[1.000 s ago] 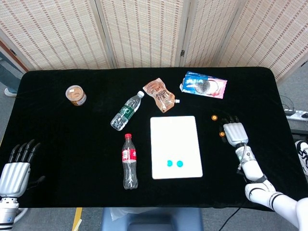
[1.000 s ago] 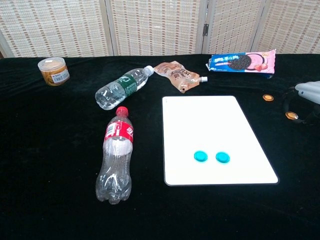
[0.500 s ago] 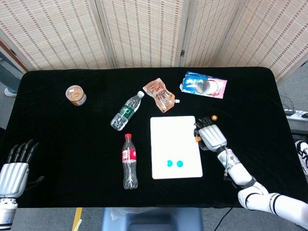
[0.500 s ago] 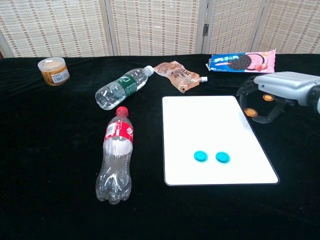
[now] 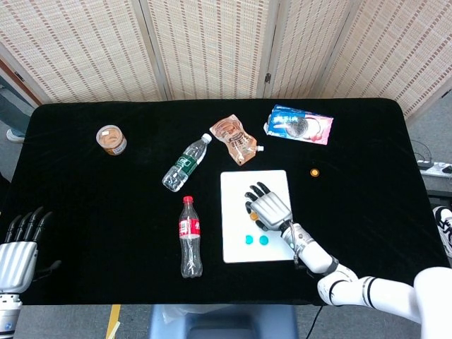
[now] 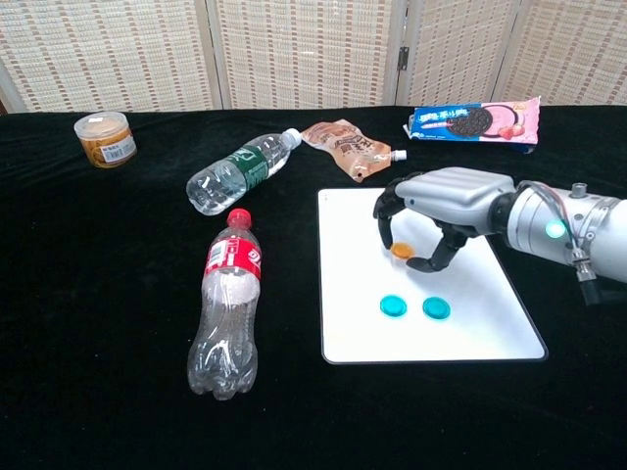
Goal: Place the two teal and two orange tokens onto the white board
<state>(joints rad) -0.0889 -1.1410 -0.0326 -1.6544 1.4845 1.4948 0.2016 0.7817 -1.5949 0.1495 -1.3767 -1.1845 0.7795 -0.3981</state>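
Nearest the robot, the left hand (image 5: 17, 251) hovers over the front left corner of the desk (image 5: 85, 198), fingers straight and slightly apart, holding nothing. On the near part of the white board (image 6: 460, 338) lie two teal tokens (image 6: 393, 305) (image 6: 436, 307) side by side, close but apart. Left of the board a cola bottle (image 6: 227, 308) lies on its side, red cap pointing away.

Just beyond the teal pair, the right hand (image 6: 441, 201) arches over the middle of the board, fingers curled downward around one orange token (image 6: 402, 251) (whether it is pinched or already lying on the board, I cannot tell). The other orange token (image 5: 314, 171) sits on the black cloth, right of the board and well apart from it.

Farther back lie a water bottle (image 6: 240, 172), a brown pouch (image 6: 348, 147) and a cookie pack (image 6: 475, 120), with a small round tub (image 6: 104, 139) at the far left.
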